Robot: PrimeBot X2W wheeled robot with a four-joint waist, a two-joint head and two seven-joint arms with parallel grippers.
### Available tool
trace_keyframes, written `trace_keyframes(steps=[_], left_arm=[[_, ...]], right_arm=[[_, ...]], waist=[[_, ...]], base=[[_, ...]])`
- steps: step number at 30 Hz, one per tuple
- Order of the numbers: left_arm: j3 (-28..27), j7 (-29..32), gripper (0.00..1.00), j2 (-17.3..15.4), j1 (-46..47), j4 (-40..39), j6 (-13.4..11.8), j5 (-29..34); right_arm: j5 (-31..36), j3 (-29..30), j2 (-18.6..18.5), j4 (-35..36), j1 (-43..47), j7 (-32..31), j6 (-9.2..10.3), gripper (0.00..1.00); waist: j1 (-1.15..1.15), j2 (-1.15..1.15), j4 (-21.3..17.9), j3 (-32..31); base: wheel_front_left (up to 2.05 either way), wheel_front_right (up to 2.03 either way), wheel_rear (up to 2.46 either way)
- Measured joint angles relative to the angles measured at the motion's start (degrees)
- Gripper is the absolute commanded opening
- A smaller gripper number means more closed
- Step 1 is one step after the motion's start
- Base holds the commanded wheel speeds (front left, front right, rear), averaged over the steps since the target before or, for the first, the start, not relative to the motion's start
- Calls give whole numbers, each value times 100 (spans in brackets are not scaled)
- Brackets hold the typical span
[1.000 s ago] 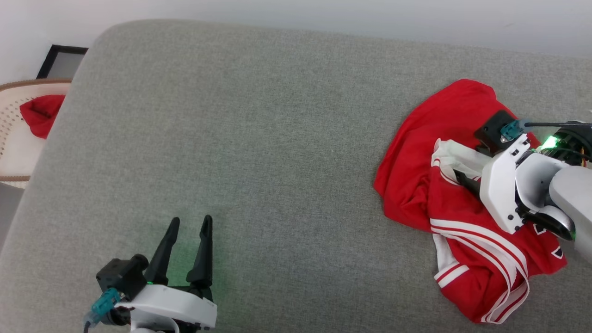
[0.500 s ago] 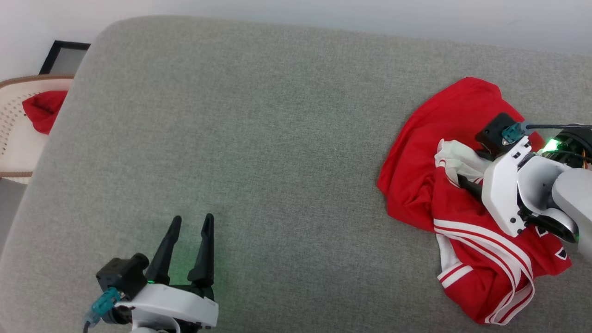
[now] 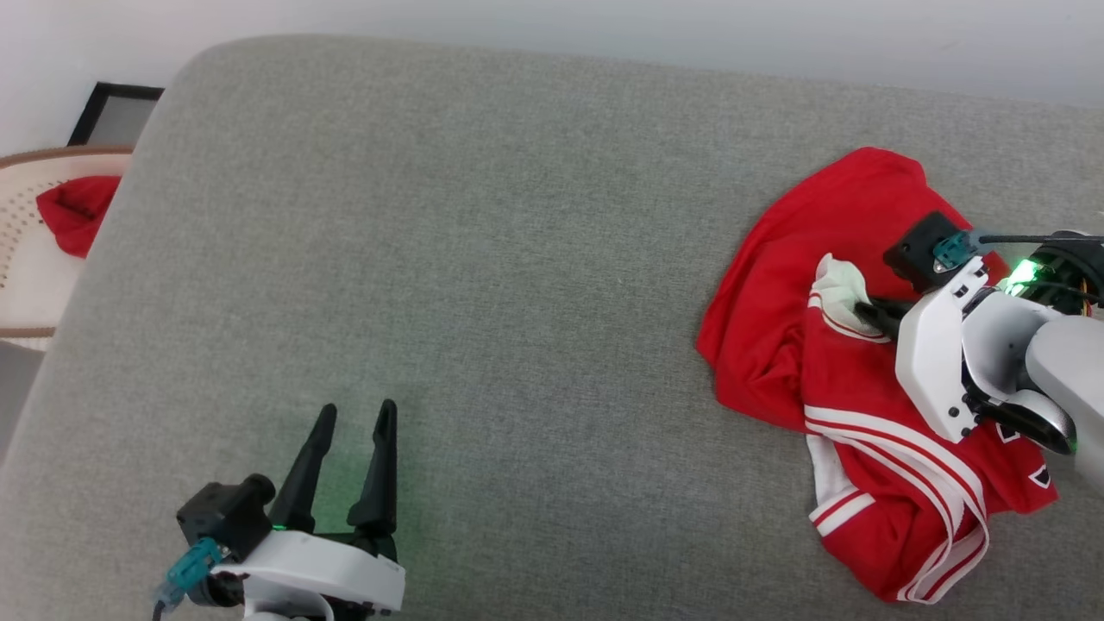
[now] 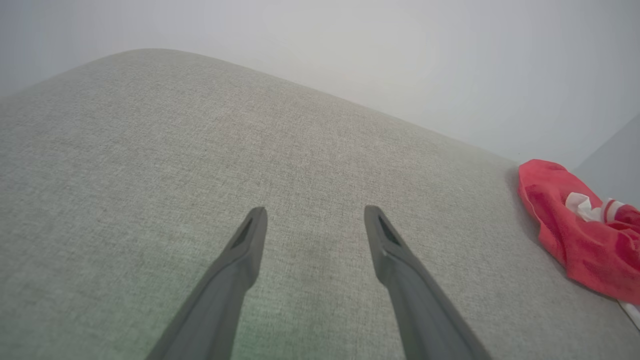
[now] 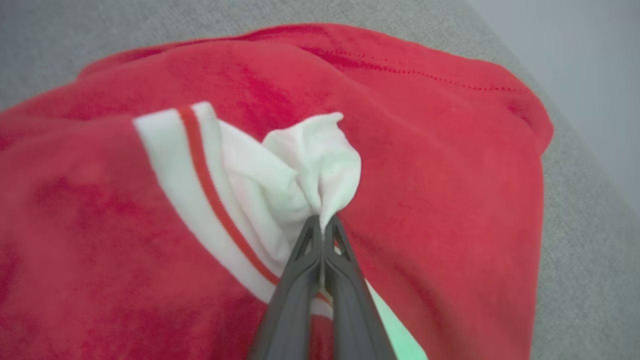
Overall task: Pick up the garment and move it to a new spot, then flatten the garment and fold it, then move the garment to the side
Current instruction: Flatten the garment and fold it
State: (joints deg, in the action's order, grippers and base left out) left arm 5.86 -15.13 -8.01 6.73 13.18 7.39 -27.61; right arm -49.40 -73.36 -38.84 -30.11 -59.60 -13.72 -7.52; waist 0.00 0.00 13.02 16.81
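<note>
Red garment (image 3: 776, 259), white fold in pinch of right gripper (image 5: 322, 226) (left gripper (image 3: 357, 410) spread)

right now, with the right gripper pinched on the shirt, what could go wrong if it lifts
1. The right gripper is shut on a small white fold of the garment; the thin pinch may slip under the shirt's weight.
2. The garment lies bunched, so it may lift twisted and be harder to flatten.
3. The left gripper is open and far off across the cushion, so it cannot help quickly.
</note>
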Motion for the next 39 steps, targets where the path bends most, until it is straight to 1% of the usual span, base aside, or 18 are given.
trace_keyframes(steps=[3,6,10,15,20,26,31,36,39], left_arm=[[-35,0,100,-3,-28,-10,0,1],[-68,0,100,-16,-84,-19,1,3],[-109,0,100,-56,-124,-44,0,15],[-99,0,100,-83,-160,-98,1,20],[-44,0,100,-86,-207,-124,1,20],[-21,0,100,-97,-225,-154,1,20],[-23,0,100,-105,-240,-166,0,16],[7,0,100,-119,-220,-168,0,10],[35,0,100,-138,-169,-157,0,9]], right_arm=[[-108,-16,-22,-24,-44,229,0,0],[-281,48,-92,-110,-214,589,0,0],[-408,192,-258,-229,-319,948,0,0],[-697,469,-542,-455,-311,1129,0,0],[-1056,951,-882,-927,-3,1374,0,0],[-1444,1434,-1087,-1434,670,1684,0,0],[-1579,1809,-1039,-2366,1144,1807,0,0],[-1558,2038,-597,-3021,1240,1880,0,0],[-1432,2108,-441,-3371,1219,2019,0,0]], waist=[[0,0,-45,-30],[0,0,-103,-81],[0,0,-212,-157],[0,0,-380,-244],[0,0,-528,-286],[0,0,-607,-248],[0,0,-639,-191],[0,0,-695,-114],[0,0,-714,-66]], base=[[0,0,0],[0,0,0],[0,0,0],[0,0,0],[0,0,0],[0,0,0],[0,0,0],[0,0,0],[0,0,0]])
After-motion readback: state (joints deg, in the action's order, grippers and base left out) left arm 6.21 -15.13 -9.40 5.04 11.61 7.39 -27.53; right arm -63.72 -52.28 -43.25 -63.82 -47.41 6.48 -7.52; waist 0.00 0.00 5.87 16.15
